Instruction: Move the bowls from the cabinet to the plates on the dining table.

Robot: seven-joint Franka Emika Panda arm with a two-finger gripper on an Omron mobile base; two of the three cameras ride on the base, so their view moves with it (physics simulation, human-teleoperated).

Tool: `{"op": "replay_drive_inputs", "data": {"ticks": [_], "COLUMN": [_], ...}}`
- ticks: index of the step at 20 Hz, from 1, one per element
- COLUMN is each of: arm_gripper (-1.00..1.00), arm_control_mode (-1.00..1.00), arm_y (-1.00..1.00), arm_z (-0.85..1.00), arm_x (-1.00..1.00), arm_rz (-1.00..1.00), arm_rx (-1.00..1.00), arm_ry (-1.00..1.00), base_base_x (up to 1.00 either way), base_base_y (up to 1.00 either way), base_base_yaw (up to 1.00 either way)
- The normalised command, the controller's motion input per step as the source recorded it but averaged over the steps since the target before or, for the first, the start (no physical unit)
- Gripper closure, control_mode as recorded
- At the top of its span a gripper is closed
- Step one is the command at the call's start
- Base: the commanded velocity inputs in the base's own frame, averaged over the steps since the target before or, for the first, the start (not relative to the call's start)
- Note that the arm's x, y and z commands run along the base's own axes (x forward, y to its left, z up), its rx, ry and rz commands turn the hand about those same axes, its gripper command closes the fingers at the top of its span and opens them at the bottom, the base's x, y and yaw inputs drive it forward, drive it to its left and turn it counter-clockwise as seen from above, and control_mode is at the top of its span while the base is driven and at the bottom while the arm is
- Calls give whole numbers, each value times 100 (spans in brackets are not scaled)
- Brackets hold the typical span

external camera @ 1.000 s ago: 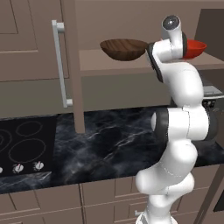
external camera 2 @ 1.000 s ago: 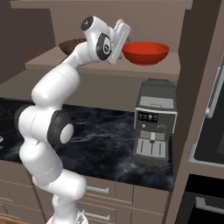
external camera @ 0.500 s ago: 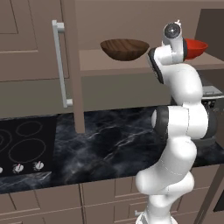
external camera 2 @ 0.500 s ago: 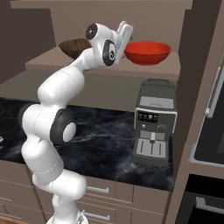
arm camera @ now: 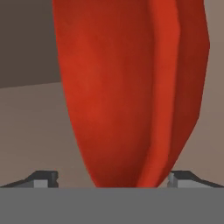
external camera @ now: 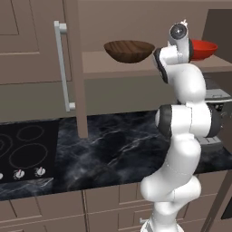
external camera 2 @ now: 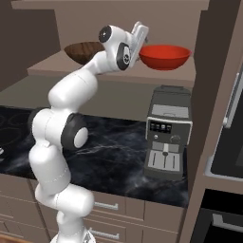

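Evidently lining up a grasp, the gripper (arm camera: pixel 112 179) has its jaws spread wide astride the red bowl's (external camera 2: pixel 164 56) near rim, at the cabinet (external camera 2: pixel 114 76) shelf's front edge.

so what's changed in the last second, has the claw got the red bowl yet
The claw has closed in on the red bowl on the cabinet shelf, open, its tips either side of the rim; nothing gripped. The red bowl shifted a little to the right; the wooden bowl stayed put.
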Motion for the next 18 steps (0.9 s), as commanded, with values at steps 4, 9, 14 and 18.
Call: {"op": "replay_drive_inputs", "data": {"ticks": [4,9,14,18], "arm_gripper": [-100,-100,-100,-100], "arm_control_mode": [-100,-100,-100,-100], "arm_y": [-40,-49,-51,-41], "arm_z": [-23,-43,-49,-67], "arm_x": [0,-31,-59,-74], "arm_rz": [0,-5,-6,-6], "arm_rx": [2,2,0,0], "arm_ry": [13,8,-2,-6], "base_base_x": [0,0,0,0], "base_base_y": [0,0,0,0], "base_base_yaw": [0,0,0,0]}}
